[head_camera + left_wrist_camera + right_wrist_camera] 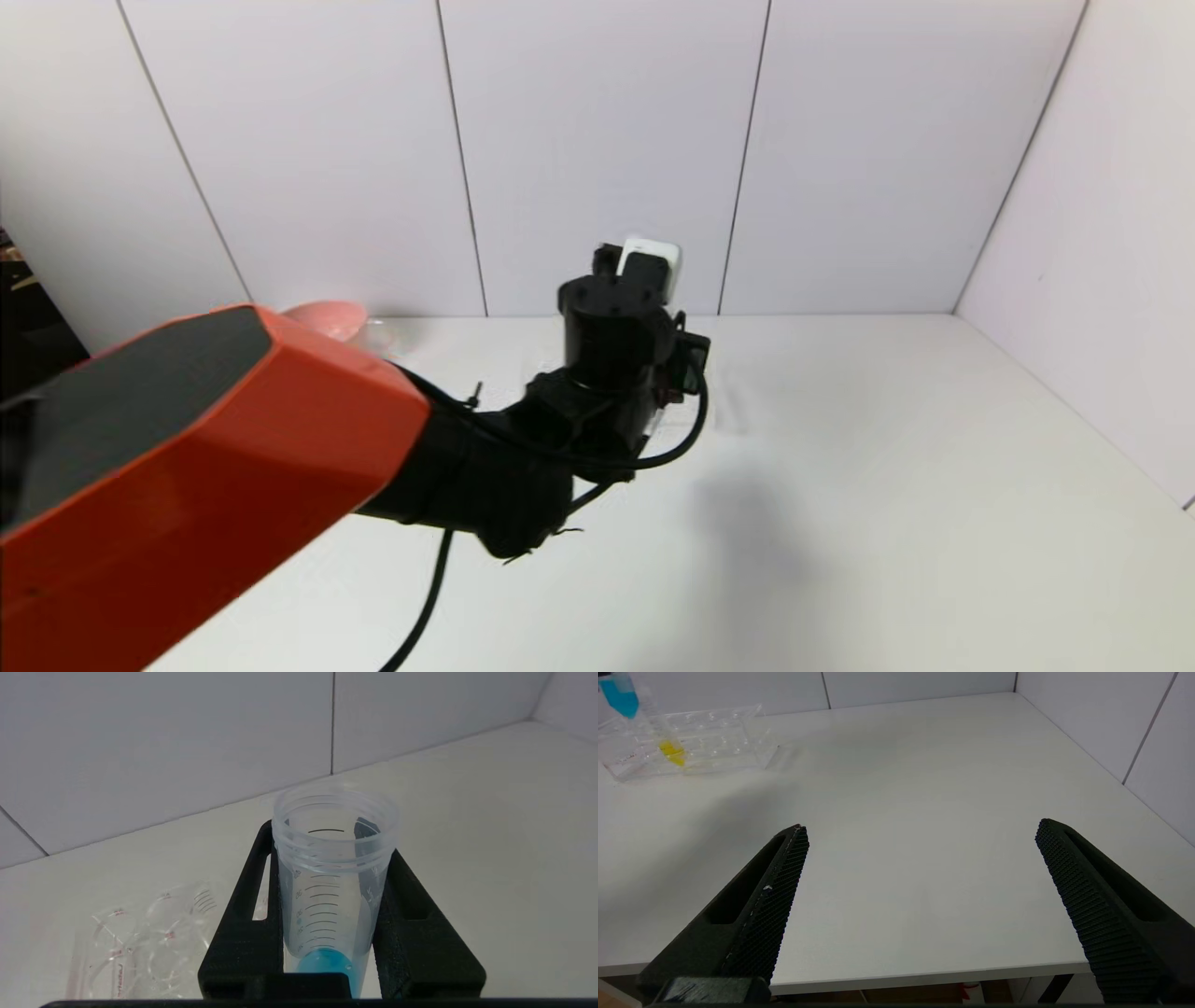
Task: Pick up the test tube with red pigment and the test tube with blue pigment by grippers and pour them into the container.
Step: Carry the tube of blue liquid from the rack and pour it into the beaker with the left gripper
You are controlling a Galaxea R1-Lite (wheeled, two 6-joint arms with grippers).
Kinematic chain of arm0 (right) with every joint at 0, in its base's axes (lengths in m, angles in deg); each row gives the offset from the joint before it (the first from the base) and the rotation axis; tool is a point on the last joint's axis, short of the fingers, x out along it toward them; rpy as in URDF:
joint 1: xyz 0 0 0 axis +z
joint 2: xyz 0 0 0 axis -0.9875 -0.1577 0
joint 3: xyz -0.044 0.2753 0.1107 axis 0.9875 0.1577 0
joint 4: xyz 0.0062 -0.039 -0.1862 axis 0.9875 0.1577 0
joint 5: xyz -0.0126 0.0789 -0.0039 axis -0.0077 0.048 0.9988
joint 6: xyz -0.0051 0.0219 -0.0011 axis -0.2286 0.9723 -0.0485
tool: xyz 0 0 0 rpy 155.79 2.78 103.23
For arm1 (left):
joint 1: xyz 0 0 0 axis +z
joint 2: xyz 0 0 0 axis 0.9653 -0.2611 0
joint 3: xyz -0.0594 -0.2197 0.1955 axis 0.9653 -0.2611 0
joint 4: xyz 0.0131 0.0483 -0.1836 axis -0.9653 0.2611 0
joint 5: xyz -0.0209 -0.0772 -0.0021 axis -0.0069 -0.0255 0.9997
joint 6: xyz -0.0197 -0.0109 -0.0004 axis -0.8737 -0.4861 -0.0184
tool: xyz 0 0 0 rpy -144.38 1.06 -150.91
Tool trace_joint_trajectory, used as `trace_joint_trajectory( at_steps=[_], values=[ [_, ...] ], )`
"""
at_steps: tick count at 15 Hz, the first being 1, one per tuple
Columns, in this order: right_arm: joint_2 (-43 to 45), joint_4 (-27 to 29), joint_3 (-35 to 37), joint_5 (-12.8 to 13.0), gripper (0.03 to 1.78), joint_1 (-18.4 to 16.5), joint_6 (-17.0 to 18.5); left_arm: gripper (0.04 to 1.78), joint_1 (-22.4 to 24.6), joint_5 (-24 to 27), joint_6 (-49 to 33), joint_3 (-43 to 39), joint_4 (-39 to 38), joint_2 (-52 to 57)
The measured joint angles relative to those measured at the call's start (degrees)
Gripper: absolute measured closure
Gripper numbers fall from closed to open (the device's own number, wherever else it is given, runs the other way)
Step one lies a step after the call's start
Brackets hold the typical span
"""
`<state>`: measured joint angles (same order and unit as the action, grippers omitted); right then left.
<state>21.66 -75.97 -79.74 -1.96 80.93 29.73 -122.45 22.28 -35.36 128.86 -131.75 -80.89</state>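
My left gripper point(332, 847) is shut on the test tube with blue pigment point(327, 891), a clear graduated tube with an open mouth and a bright blue tip point(323, 963). It holds the tube in the air above the white table. In the head view the left wrist point(621, 345) hides its jaws and the tube. The blue tip also shows far off in the right wrist view point(619, 695), above the rack. My right gripper point(922, 828) is open and empty, low over the table's front edge. The red-pigment tube is out of view; the glass beaker is partly in view beside the pink bowl.
A clear multi-hole tube rack point(714, 732) stands near the middle of the table with a yellow-liquid tube point(672, 752) in it; the rack also shows in the left wrist view point(140, 942). A pink bowl point(327, 317) sits by the back wall. White walls close the back and right.
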Motion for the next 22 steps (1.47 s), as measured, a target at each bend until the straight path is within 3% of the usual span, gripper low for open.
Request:
trace_joint_trajectory(
  at_steps=[3,6,10,15,18,22],
  values=[
    [0.00,0.00,0.00,-0.02,0.04,0.00,-0.02,1.29,4.62,13.92,-0.05,-14.88,-1.24,12.00],
    [0.00,0.00,0.00,-0.02,0.04,0.00,-0.02,1.29,14.49,28.47,0.02,-26.19,-1.46,22.95],
    [0.00,0.00,0.00,0.00,0.04,0.00,0.00,1.29,35.41,47.98,0.28,-35.23,-1.52,32.20],
    [0.00,0.00,0.00,0.00,0.04,0.00,0.02,1.29,60.73,70.77,0.50,-38.45,-5.10,33.73],
    [0.00,0.00,0.00,0.00,0.04,0.00,0.00,1.29,69.75,79.37,0.45,-38.64,-12.63,28.17],
    [0.00,0.00,0.00,0.00,0.04,0.00,0.02,1.29,73.25,81.14,0.06,-34.60,-18.16,19.71]
  ],
)
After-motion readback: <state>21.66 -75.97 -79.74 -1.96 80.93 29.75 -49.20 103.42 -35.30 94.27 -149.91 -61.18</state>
